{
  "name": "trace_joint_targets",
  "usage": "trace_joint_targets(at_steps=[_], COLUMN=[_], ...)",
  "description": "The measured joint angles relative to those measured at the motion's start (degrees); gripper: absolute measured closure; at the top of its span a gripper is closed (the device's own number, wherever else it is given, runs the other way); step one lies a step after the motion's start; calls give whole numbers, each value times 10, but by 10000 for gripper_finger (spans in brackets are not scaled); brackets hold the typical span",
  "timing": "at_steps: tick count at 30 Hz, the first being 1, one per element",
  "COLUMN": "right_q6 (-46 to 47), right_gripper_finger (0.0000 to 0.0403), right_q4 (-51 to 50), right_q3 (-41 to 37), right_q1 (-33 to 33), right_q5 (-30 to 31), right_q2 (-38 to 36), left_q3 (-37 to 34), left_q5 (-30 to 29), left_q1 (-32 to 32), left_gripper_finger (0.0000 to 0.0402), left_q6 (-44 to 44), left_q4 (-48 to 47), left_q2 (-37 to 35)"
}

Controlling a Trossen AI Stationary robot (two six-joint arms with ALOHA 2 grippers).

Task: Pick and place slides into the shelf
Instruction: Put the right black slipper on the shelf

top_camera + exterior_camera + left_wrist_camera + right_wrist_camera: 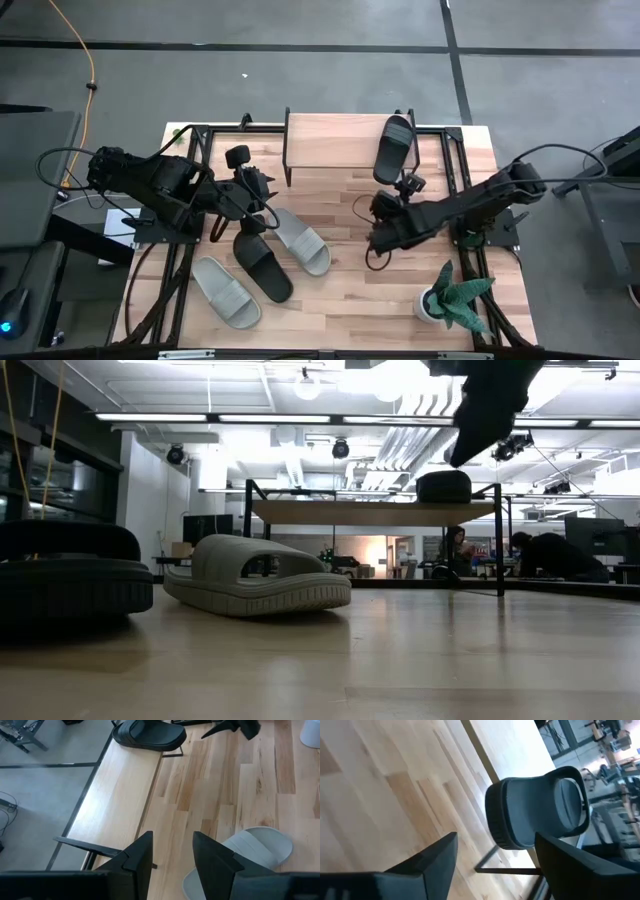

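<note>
Black slide (393, 148) rests on the shelf (330, 140), just beyond the open right tool (495, 862).

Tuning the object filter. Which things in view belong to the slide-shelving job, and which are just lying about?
Job:
- black slide on the shelf
- shelf
- black slide on the table
- grey-green slide by it
- grey-green slide near the front edge
- left gripper, open
- right gripper, open

Lying about:
- potted plant

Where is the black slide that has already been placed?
In the high view, one black slide lies on the shelf's right end, just beyond the open right gripper.
</note>
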Motion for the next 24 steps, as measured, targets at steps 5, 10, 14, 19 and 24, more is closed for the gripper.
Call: trace_joint_targets(at_steps=[5,10,14,19,24], right_q6=[4,-6,-27,-71,-44], right_gripper_finger=[141,141,141,141,141], right_q4=[5,30,44,105,122], right_q3=[0,-1,-2,-61,-129], right_q1=[21,20,14,12,12], right_q5=[8,7,4,8,15], right_q2=[-10,-9,-7,-7,-13], left_q3=[0,0,0,0,0], left_q5=[0,1,10,15,14], left_q1=[0,0,0,0,0], left_gripper_finger=[275,275,275,275,275], left_q6=[0,0,0,0,13], left_q4=[-1,-8,-15,-23,-30], left_q2=[0,0,0,0,0])
